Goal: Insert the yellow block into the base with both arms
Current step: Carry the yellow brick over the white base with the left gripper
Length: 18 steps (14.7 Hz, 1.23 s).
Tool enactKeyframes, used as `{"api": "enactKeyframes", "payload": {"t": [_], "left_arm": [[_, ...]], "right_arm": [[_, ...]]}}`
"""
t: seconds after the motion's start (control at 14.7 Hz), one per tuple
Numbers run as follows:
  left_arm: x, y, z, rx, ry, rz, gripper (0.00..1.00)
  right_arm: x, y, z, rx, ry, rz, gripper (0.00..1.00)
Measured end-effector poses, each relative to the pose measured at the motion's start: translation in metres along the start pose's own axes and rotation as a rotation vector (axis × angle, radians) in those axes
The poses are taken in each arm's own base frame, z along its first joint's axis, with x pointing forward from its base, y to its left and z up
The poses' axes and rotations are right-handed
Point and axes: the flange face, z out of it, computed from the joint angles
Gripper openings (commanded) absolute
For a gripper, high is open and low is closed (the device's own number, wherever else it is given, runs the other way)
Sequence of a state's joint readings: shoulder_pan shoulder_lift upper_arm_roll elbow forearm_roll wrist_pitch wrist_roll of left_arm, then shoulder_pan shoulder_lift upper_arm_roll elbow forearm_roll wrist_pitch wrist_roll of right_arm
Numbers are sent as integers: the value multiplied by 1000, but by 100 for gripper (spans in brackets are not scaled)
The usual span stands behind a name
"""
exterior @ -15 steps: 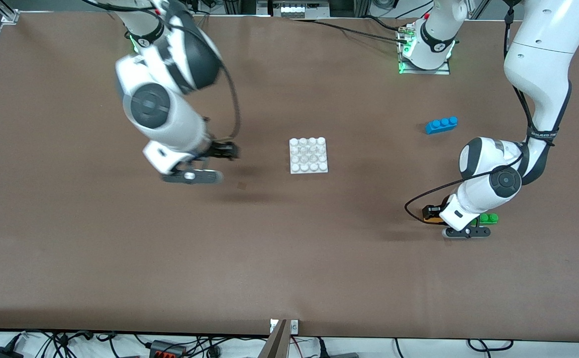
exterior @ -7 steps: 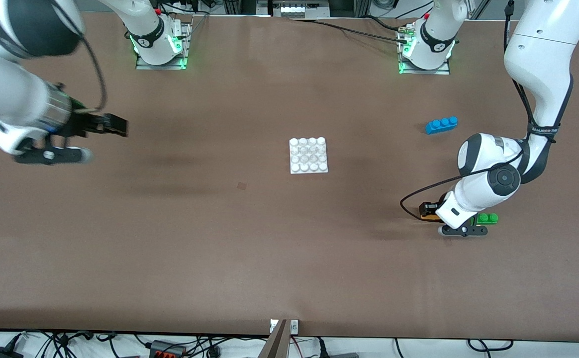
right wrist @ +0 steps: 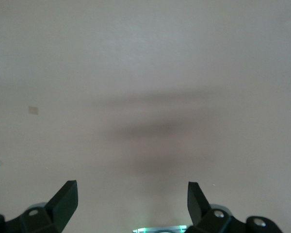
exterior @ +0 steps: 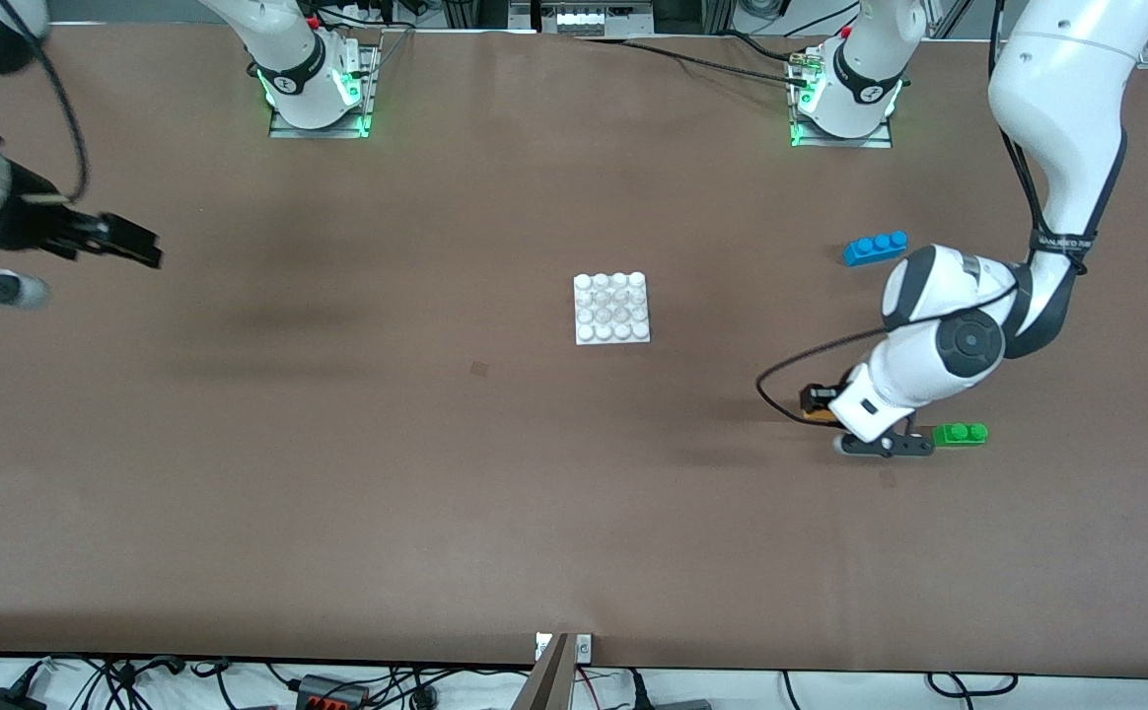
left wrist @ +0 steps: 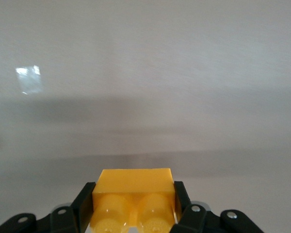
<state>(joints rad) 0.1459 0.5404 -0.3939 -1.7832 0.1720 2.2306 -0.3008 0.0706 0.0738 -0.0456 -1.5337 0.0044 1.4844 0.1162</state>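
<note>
Taking the flat white square plastic base with its grid of round studs (exterior: 612, 309) as the landmark, nearest the front camera, toward the left arm's end of the counter (exterior: 535, 513), a small green two-stud plastic brick (exterior: 961, 434) is lying well apart from the base. Just beside that brick, the left end effector (left wrist: 134, 209) is gripping the small yellow-orange plastic block with two round studs (left wrist: 133, 204); its fingers (left wrist: 183, 199) are pressing tight against both sides of the block, as the left wrist view shows. In the front view only a sliver of the block (exterior: 815, 416) is showing under the wrist, low over the counter, between the green brick and the base but well short of the base.

The base itself is sitting bare at mid-counter, with no brick on its studs. Farther from the camera than the base, toward the left arm's end, a longer blue three-stud plastic brick (exterior: 875, 248) is lying untouched.

The right end effector (exterior: 130, 242) is hanging over the right arm's end of the counter, well apart from the base, with its fingers spread wide and holding nothing.

So the pick-up looks done; carrying the block over the base and pressing it onto the studs are both remaining, and the right arm is not yet bracing the base.
</note>
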Motion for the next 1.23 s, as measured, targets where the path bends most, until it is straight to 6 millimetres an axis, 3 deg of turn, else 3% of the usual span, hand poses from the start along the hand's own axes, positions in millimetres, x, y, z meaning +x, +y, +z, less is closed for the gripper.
{"api": "enactKeyframes", "payload": {"t": [0.14,0.27,0.82,1.02,1.23], "left_arm": [[-10,32,-16,-4,-32,3,66],[-23,72,-27,-17,-56,-3,66],[-90,240,-19,-53,-68,-72,65],[-107,275,2,-88,-61,-56,65],[-120,283,31,-128,-48,-81,65]], "right_arm": [[-19,30,-3,9,22,-43,100],[-30,46,-3,13,30,-53,100],[-29,43,2,12,30,-60,100],[-29,40,2,12,32,-66,100],[-29,39,2,11,32,-69,100]]}}
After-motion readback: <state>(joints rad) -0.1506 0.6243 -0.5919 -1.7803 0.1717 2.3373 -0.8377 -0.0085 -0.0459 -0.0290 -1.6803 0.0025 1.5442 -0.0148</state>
